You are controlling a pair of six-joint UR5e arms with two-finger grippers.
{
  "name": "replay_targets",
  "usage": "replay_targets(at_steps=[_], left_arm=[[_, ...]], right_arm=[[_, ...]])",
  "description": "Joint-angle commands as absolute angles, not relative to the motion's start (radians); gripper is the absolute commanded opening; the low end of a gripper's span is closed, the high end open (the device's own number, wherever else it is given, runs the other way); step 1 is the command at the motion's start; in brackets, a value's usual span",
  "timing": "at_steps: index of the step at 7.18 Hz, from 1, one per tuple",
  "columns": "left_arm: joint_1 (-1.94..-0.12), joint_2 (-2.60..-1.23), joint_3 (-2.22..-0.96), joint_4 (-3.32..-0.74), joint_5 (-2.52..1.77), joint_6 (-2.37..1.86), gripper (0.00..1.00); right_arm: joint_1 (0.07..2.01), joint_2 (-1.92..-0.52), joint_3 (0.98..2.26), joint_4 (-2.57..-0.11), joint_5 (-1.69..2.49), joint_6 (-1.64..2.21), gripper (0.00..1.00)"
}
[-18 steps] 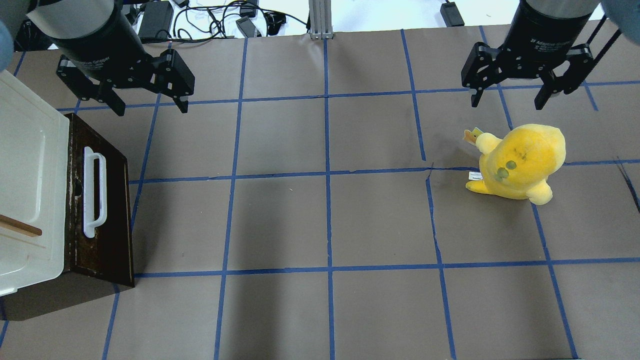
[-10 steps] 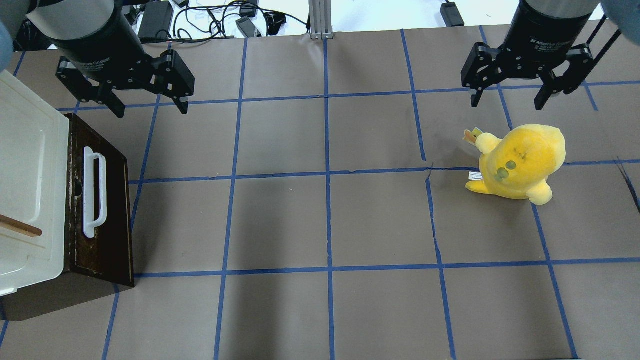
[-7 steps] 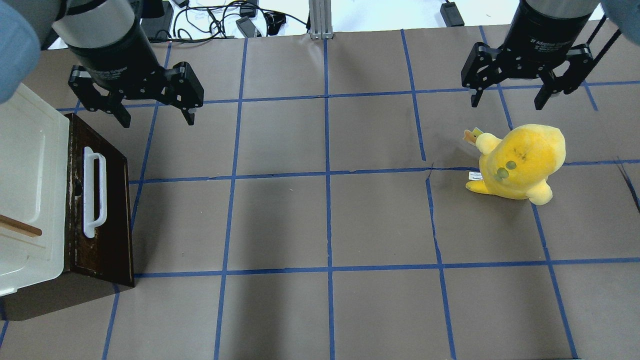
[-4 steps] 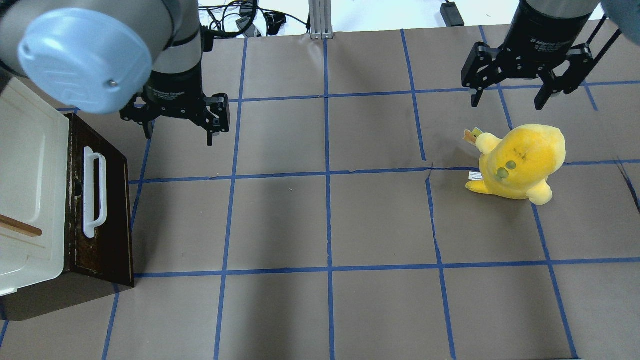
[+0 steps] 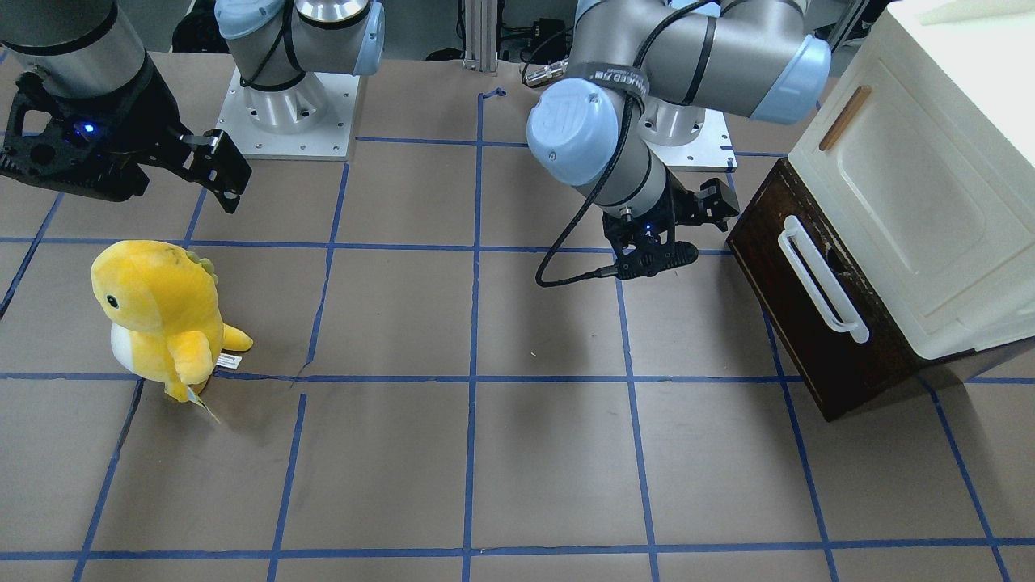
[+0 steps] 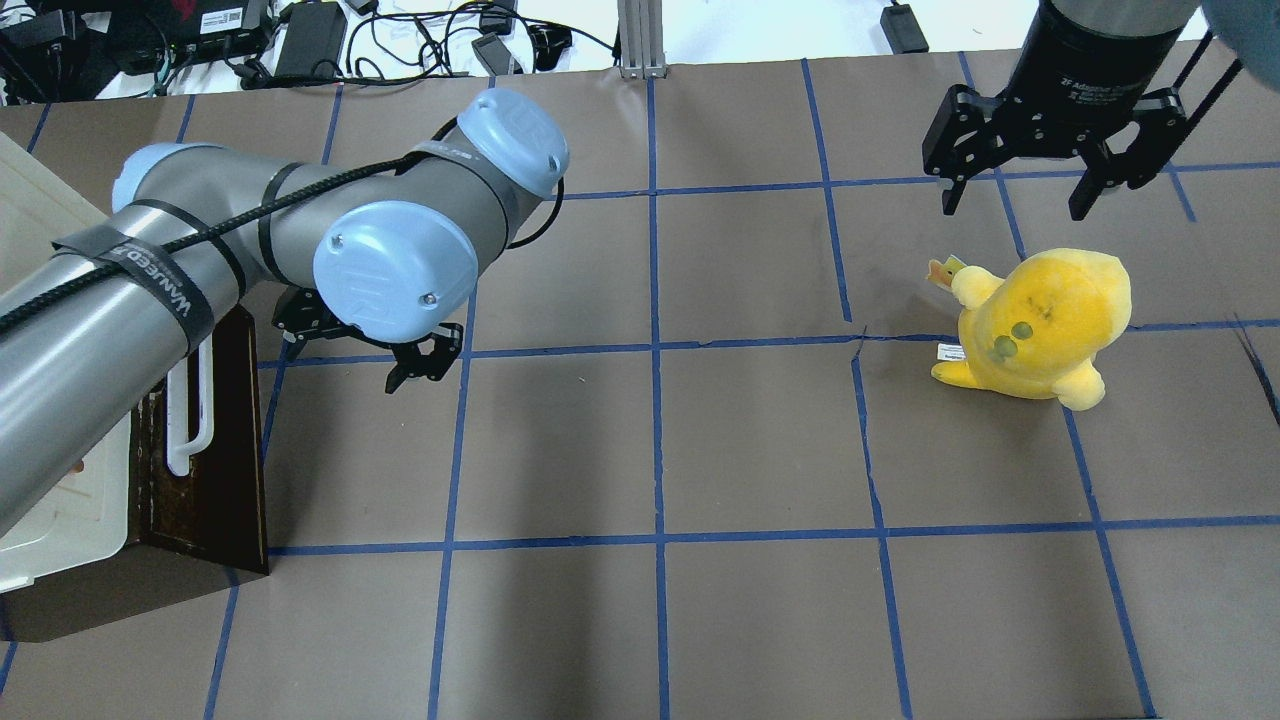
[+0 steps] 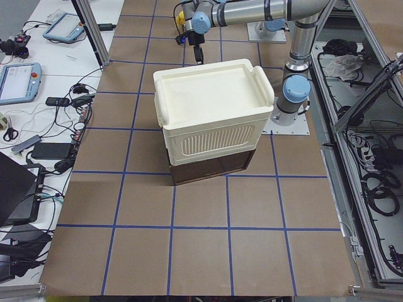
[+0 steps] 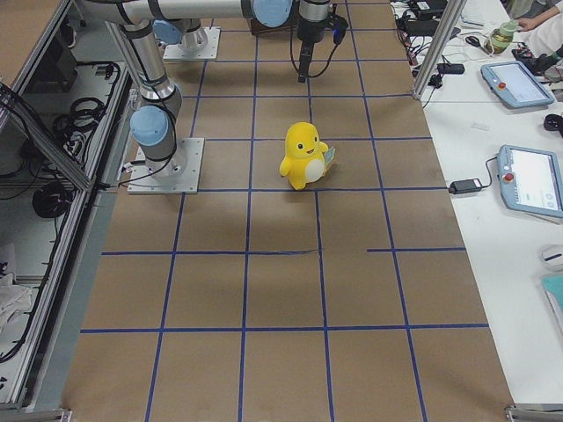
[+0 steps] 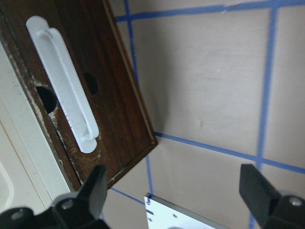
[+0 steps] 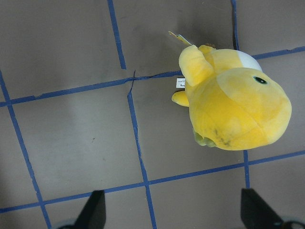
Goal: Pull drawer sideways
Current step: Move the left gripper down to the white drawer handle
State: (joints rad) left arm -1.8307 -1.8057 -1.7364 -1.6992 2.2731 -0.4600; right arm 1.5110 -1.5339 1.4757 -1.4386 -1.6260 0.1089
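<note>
Looking from overhead, the left gripper [image 6: 345,362] has swung from 10 o'clock down beside the drawer [image 6: 235,450] at 9 o'clock. Its jaws are spread, so grabbing should come next. The right gripper [image 6: 1012,205] hangs at 2 o'clock, jaws spread too. From the front, the drawer sits at 3 o'clock under the cream box [image 5: 914,186]. In the left wrist view, its long white handle [image 9: 64,86] runs from 11 to 5 and faces the table's middle.

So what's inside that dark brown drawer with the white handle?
Nothing inside shows, because the drawer looks shut. Only its dark front, the white handle and two round holes behind the handle can be seen. A cream box sits on top.
</note>
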Motion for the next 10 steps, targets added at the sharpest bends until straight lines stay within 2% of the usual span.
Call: replay_targets(at_steps=[1, 4, 6, 7, 8, 9, 10], left_arm=[[-1.819, -1.864, -1.801, -1.710, 2.431, -0.570, 1.00], [-1.663, -1.911, -1.937, -1.710, 2.716, -0.696, 1.00], [-1.657, -1.960, -1.940, -1.713, 2.803, -0.728, 1.00], [-1.657, -1.982, -1.940, -1.716, 2.819, -0.742, 0.94], [-1.657, -1.989, -1.936, -1.717, 2.819, -0.742, 0.84], [-1.657, -1.988, -1.939, -1.717, 2.821, -0.744, 0.61], [-1.657, -1.987, -1.939, -1.717, 2.821, -0.742, 0.52]], right_arm=[[1.509, -1.534, 1.476, -1.437, -1.626, 0.109, 1.00], [1.511, -1.534, 1.476, -1.439, -1.626, 0.109, 1.00], [1.511, -1.534, 1.476, -1.439, -1.626, 0.109, 1.00], [1.509, -1.534, 1.476, -1.439, -1.626, 0.109, 1.00], [1.511, -1.534, 1.476, -1.439, -1.626, 0.109, 1.00], [1.511, -1.534, 1.476, -1.439, -1.626, 0.109, 1.00], [1.511, -1.534, 1.476, -1.439, -1.626, 0.109, 1.00]])
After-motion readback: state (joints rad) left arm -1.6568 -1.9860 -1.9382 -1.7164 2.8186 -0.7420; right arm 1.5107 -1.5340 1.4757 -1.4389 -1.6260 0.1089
